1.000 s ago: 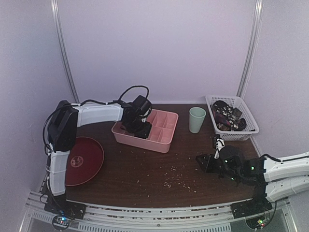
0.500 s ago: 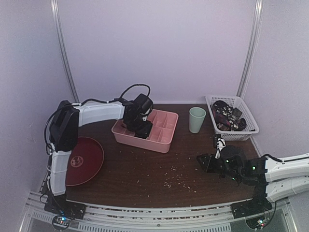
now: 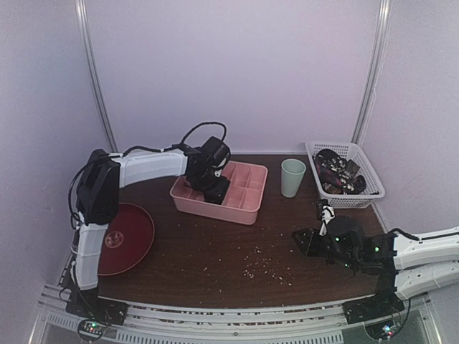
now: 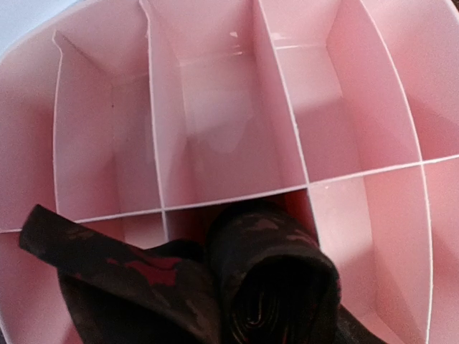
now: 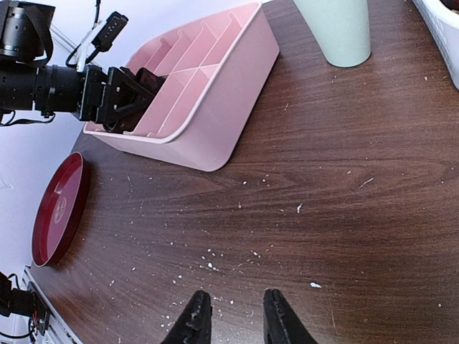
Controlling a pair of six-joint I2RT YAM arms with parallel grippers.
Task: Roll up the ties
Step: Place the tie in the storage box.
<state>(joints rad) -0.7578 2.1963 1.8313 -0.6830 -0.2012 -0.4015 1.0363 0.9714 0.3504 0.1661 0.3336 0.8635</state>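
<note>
A dark rolled tie (image 4: 280, 287) with maroon patches fills the bottom of the left wrist view, its loose tail (image 4: 93, 251) lying to the left. It sits over a near compartment of the pink divided organizer (image 3: 244, 204). My left gripper (image 3: 213, 188) reaches into that organizer and is shut on the rolled tie; its fingers are hidden by the fabric. It also shows in the right wrist view (image 5: 133, 97). Several more ties (image 3: 333, 172) lie in the white basket (image 3: 369, 193). My right gripper (image 5: 231, 315) is open and empty, low over the table at the right.
A mint green cup (image 3: 292, 177) stands between the organizer and the basket. A dark red plate (image 3: 125, 236) lies at the left. White crumbs (image 3: 262, 264) are scattered on the dark wood table in front of the organizer.
My left gripper has moved slightly right and farther, and the pink organizer has shifted right with it. The right arm has barely moved.
</note>
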